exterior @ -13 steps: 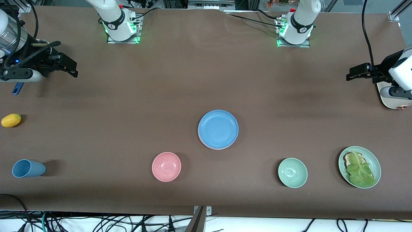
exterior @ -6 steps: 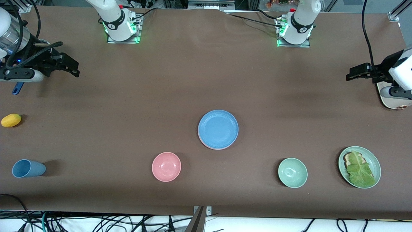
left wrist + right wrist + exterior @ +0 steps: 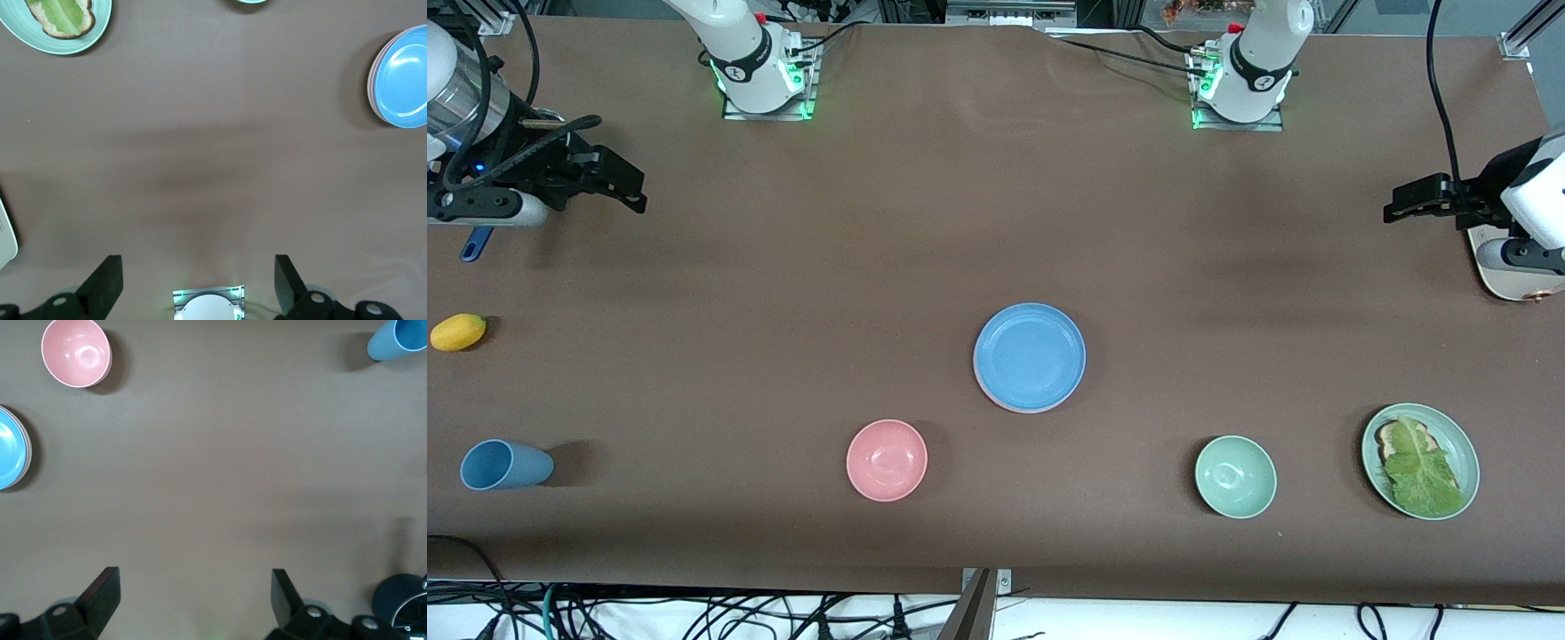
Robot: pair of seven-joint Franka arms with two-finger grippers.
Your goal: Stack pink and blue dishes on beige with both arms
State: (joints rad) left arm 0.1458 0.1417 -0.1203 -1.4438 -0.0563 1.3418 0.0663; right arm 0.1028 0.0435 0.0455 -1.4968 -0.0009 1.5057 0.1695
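The sky-blue plate [image 3: 1030, 356] lies on top of a stack in the middle of the table, with the salmon-pink plate's rim [image 3: 996, 400] showing just under it. The wrist views show the blue plate [image 3: 402, 77] [image 3: 8, 457] at their edges. The beige plate is hidden beneath or out of view. My right gripper [image 3: 630, 188] [image 3: 195, 581] hangs open and empty over the right arm's end of the table. Over the left arm's end my left gripper [image 3: 1398, 204] [image 3: 198, 268] is also open and holds nothing. Both are well apart from the stack.
Nearer the front camera than the stack stand a pink bowl [image 3: 887, 460], a mint-green bowl [image 3: 1235, 476] and a green plate [image 3: 1472, 462] with toast and lettuce. A blue cup [image 3: 505, 465] stands upright and a yellow fruit [image 3: 458, 332] lies at the right arm's end.
The right gripper shifted slightly toward the table's middle a second ago and has held still since. The left arm and the plates have not moved.
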